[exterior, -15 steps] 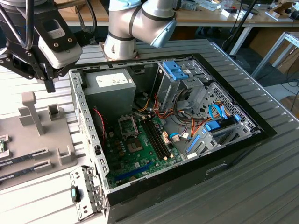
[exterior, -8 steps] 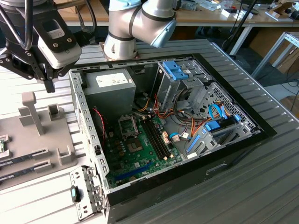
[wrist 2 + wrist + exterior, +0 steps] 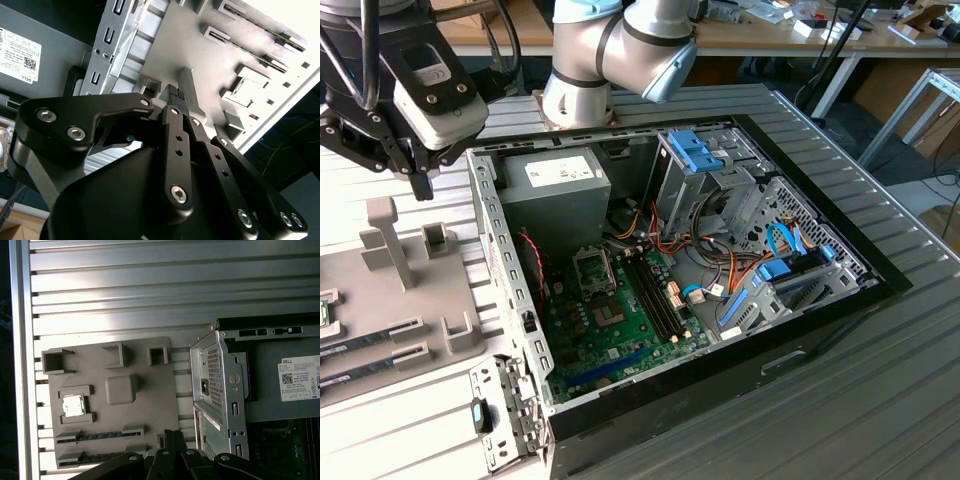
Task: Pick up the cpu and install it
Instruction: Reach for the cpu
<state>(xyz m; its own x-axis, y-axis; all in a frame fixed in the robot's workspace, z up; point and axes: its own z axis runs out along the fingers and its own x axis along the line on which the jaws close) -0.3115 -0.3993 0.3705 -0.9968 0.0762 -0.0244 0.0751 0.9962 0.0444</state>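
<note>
CPU [image 3: 73, 405] lies flat in a square recess of the grey holder plate [image 3: 150, 405], silvery top up. Gripper [image 3: 172, 434] hangs above that plate's case-side edge, fingers pressed together, holding nothing.

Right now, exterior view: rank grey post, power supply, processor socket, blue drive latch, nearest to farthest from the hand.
1. Grey post, on the tray, just below the hand in this view.
2. Power supply, at the case corner toward the hand.
3. Processor socket, on the motherboard.
4. Blue drive latch, toward the exterior view's right.
</note>
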